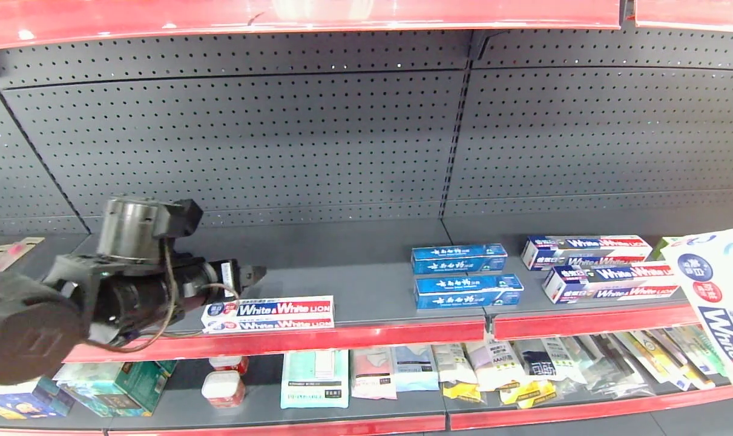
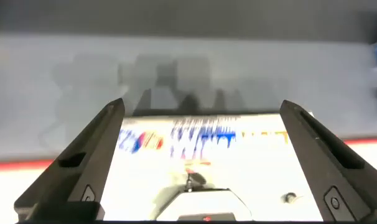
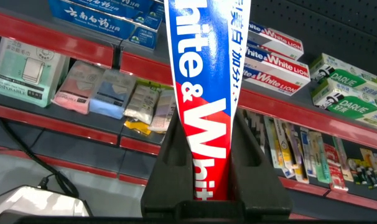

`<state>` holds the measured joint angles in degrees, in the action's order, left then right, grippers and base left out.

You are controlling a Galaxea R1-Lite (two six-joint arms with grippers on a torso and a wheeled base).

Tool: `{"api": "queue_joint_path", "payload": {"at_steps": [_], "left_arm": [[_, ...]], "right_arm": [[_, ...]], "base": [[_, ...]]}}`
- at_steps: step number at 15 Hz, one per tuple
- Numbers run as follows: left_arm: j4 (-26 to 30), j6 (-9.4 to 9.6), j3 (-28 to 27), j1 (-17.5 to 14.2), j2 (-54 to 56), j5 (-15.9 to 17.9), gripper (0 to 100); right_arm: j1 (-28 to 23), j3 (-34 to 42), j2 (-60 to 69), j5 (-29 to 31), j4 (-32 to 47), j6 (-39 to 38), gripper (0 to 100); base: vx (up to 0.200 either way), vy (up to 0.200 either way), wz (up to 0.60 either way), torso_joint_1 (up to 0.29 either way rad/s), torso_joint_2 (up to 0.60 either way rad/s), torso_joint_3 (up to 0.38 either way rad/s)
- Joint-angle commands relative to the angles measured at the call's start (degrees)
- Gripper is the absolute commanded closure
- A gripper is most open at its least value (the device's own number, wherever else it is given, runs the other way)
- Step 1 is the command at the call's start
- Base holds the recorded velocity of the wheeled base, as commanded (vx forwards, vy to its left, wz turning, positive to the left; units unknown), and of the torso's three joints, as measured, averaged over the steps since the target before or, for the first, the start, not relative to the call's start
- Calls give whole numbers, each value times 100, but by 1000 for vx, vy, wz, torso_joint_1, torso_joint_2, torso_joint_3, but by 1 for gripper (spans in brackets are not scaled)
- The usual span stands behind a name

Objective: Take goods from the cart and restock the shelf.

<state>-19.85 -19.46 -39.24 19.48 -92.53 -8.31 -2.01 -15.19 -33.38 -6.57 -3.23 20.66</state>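
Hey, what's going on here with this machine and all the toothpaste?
A two-armed robot is restocking a shop shelf. Its left pincer is open at the left end of a red-and-white toothpaste box lying flat near the shelf's front edge; whether it touches the box is hard to tell. Its right pincer is shut on another toothpaste box, held upright off to the right, not yet placed. Blue boxes and more red-and-white ones lie on the shelf.
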Motion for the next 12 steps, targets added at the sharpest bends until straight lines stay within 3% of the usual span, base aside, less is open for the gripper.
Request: {"api": "queue_joint_path", "payload": {"at_steps": [1,2,3,5,6,7,9,10,12], "left_arm": [[104,38,1200,-85,2397,225,0],[218,91,1287,-67,2722,278,0],[921,539,1428,-58,3953,497,0],[2073,1119,1340,-58,5289,884,0],[2714,1533,1323,-58,6080,1069,0],[3022,1691,1367,-58,6572,1051,0],[3505,1761,1367,-155,7170,779,0],[3813,1761,1305,-217,7442,286,0],[4112,1787,1164,-542,7583,-65,0]], "right_arm": [[-10,-2,-37,33,-2,17,100],[-10,-28,-64,51,-2,17,100],[-10,-160,-327,59,-20,34,100],[-10,-406,-688,51,-81,192,100],[8,-573,-828,33,-72,272,100],[34,-643,-916,24,-72,298,100],[96,-705,-1039,15,-72,368,100],[140,-740,-1153,15,-81,456,100],[166,-854,-1329,15,-99,737,100]], "base": [[0,0,0,0,0,0],[0,0,0,0,0,0],[0,0,0,0,0,0],[0,0,0,0,0,0],[0,0,0,0,0,0],[0,0,0,0,0,0],[0,0,0,0,0,0],[0,0,0,0,0,0],[0,0,0,0,0,0]]}}
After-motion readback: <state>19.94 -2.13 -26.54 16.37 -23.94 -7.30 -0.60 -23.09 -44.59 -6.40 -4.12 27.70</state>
